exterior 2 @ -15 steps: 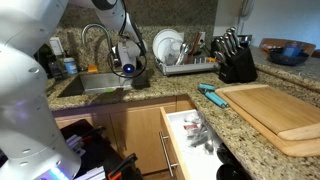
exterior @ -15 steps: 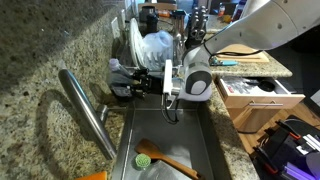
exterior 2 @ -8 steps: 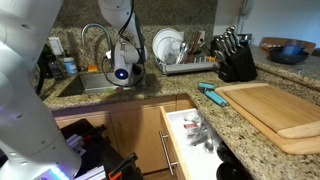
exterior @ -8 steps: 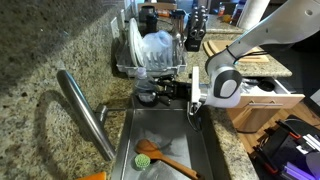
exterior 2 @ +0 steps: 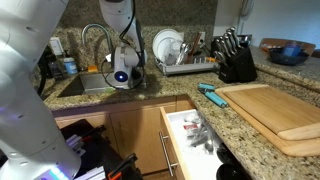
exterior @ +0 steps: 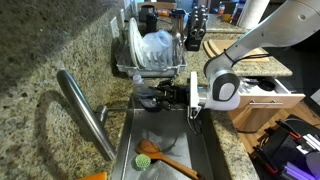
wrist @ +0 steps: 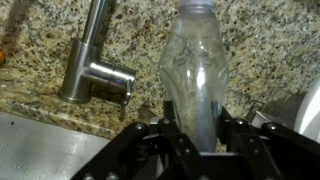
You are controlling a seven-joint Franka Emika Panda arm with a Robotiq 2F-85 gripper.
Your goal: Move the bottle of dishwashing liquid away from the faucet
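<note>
The claw [wrist: 196,138] appeared clamped around the base of the upright clear plastic bottle of dishwashing liquid [wrist: 195,70], just beside the curved brushed-steel faucet [wrist: 92,60].

Exterior view high over faucet [exterior: 85,112], looking down along sink [exterior: 180,140]. Exterior view farther, facing surface [exterior 2: 175,85] front. My wrist view close, facing backsplash [wrist: 270,50]. All share faucet.

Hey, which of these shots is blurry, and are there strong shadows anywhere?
Wrist view: soft throughout, the clear plastic bottle in the tool smeared; in an exterior view the curved brushed-steel faucet throws a dark shadow across the speckled granite backsplash.
</note>
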